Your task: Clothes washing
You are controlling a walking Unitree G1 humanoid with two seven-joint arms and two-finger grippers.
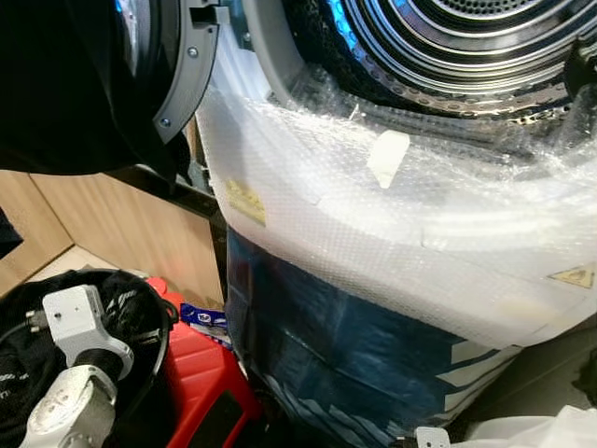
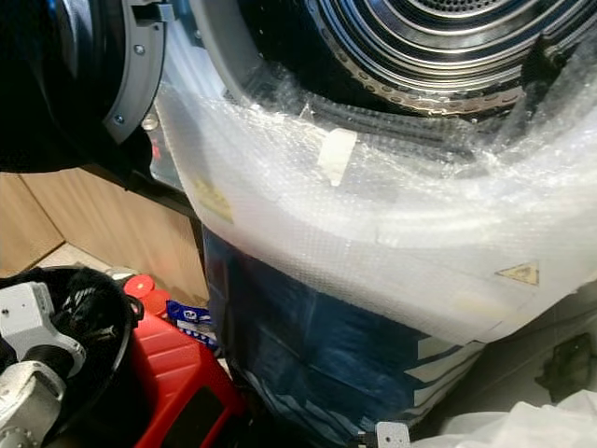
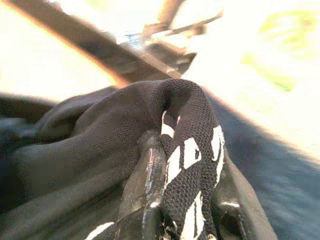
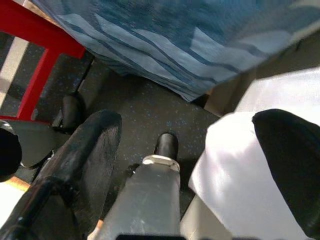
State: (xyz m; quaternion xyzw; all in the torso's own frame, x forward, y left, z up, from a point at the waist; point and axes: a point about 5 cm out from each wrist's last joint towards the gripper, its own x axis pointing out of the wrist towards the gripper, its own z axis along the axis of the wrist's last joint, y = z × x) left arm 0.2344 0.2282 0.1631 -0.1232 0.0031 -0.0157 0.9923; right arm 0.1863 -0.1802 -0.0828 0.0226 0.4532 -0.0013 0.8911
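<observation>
The washing machine drum [image 1: 448,47] is cut off by the top edge, so only its lower part shows. The open door [image 1: 140,65] runs off the top left corner. Bubble wrap [image 1: 392,224] veils the machine's front, blurring the panel behind it. The dark basket [image 1: 140,308] is cropped at the bottom left. In the left wrist view, a black garment with white markings [image 3: 185,165] covers most of the gripper's fingers [image 3: 145,185] (the background is a bright blur). A small blue packet [image 1: 203,320] is too small to read.
</observation>
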